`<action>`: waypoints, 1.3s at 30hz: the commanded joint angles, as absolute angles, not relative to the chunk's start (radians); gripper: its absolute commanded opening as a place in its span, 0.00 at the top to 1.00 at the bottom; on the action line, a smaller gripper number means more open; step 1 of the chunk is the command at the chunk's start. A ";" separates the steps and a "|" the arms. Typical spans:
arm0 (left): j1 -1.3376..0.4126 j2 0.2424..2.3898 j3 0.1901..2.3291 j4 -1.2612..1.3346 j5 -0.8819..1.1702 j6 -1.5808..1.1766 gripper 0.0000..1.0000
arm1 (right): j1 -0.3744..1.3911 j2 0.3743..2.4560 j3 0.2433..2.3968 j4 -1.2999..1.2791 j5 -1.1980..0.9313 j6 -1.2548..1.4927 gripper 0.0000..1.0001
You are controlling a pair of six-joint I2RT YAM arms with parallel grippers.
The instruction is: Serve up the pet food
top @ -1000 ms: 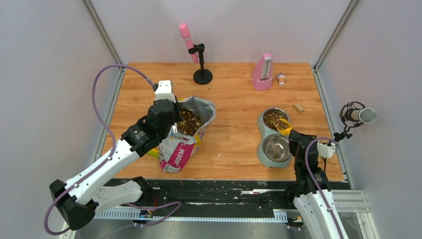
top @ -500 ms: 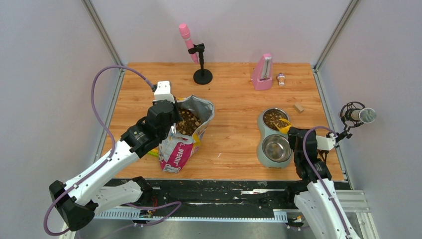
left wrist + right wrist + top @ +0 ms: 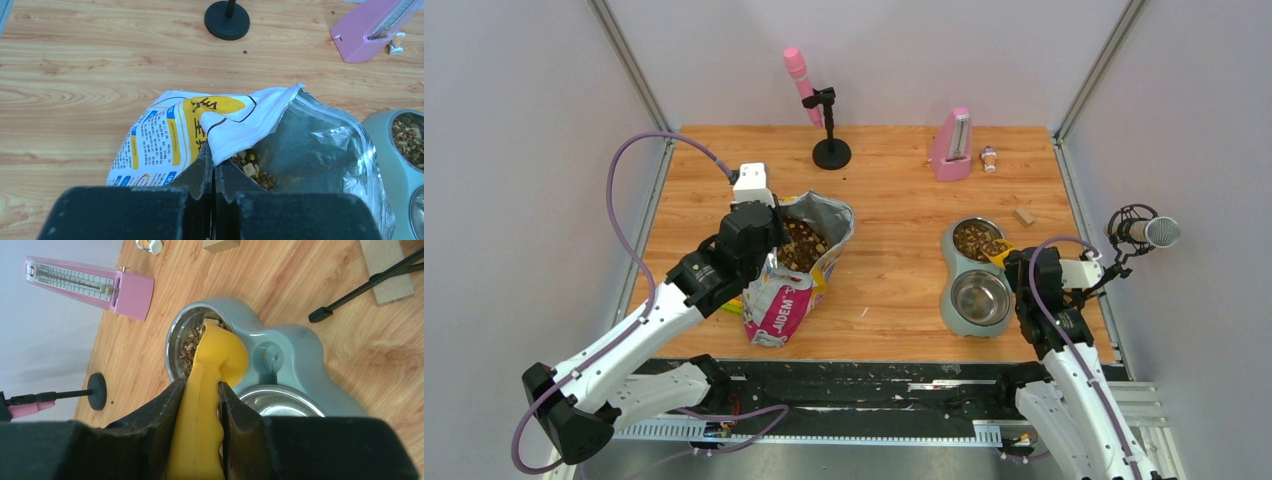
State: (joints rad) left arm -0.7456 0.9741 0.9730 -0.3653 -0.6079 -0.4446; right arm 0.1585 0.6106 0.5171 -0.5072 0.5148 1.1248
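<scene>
Pet food fills the open printed bag (image 3: 782,300), showing as brown kibble (image 3: 804,245) at its mouth and deep inside (image 3: 252,170). My left gripper (image 3: 214,165) is shut on the bag's left rim and holds it up. More pet food (image 3: 187,347) lies in the far steel bowl of the grey double feeder (image 3: 954,300). The near bowl (image 3: 285,400) has nothing in it. My right gripper (image 3: 200,390) is shut on the handle of a yellow scoop (image 3: 220,352). The scoop's cup is tipped over the far bowl's right rim.
At the back stand a pink microphone on a black stand (image 3: 829,150), a pink metronome (image 3: 951,145) and a small white bottle (image 3: 989,158). A wooden block (image 3: 1024,216) lies behind the feeder. A microphone (image 3: 1144,232) juts in from the right wall.
My right wrist has turned a little, keeping the scoop at the far bowl. The left arm and the bag have not moved.
</scene>
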 commanded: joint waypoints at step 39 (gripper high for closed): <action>-0.749 0.937 0.971 -0.296 -0.634 -0.455 1.00 | 0.156 0.872 0.741 -0.445 0.442 0.955 1.00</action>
State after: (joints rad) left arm -0.7456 0.9684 0.9668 -0.3622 -0.6117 -0.4438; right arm 0.1581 0.8581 0.6785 -0.5137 0.4747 0.9916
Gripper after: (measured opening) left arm 0.007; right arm 0.284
